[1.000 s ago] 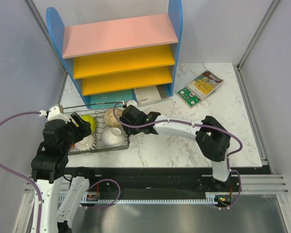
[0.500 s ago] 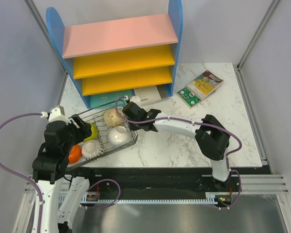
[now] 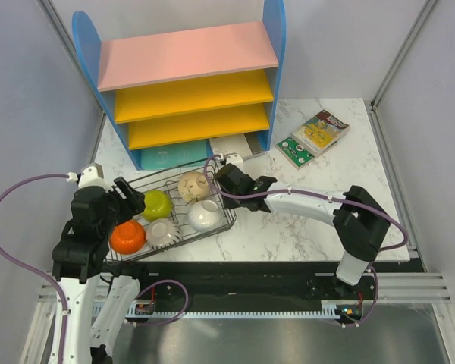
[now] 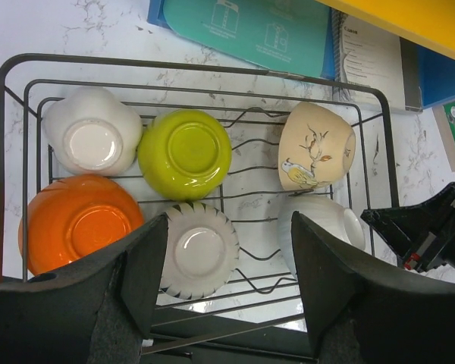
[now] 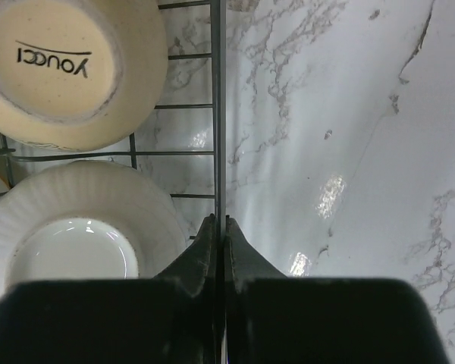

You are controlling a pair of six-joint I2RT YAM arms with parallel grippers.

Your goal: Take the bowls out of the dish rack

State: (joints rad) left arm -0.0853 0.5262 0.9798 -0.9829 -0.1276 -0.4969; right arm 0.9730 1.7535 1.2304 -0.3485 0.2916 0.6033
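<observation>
- Dish rack (image 3: 176,206): black wire, on the marble table (image 3: 303,227), at 8 o'clock from table ctr in the top view, set askew to the table edge.
- R gripper (image 3: 221,179): fingers pinched tight on the rack's thin rim wire, at the rack's 3 o'clock side. Wrist cam shows the wire (image 5: 218,114) running straight down into the closed tips.
- L gripper (image 4: 227,227): jaws spread wide, holding nothing, hovering over the rack's 9 o'clock end in the top view.
- Six bowls in the rack, per L wrist cam:
- white bowl (image 4: 93,140) at 10 o'clock, base up.
- green bowl (image 4: 185,153) at 12, base up, touching the white one.
- beige bowl (image 4: 315,148) w/ bird-and-branch print at 2, tipped on its side.
- orange bowl (image 4: 76,224) at 8, base up.
- ribbed white bowl (image 4: 201,250) at 6, base up.
- plain white bowl (image 4: 322,227) at 4, just below the beige one.
- Blue shelf unit (image 3: 189,83) w/ pink and yellow boards at 12 o'clock of the rack.
- Printed cards (image 3: 315,136) at 2 o'clock on the table, well apart from the rack.
</observation>
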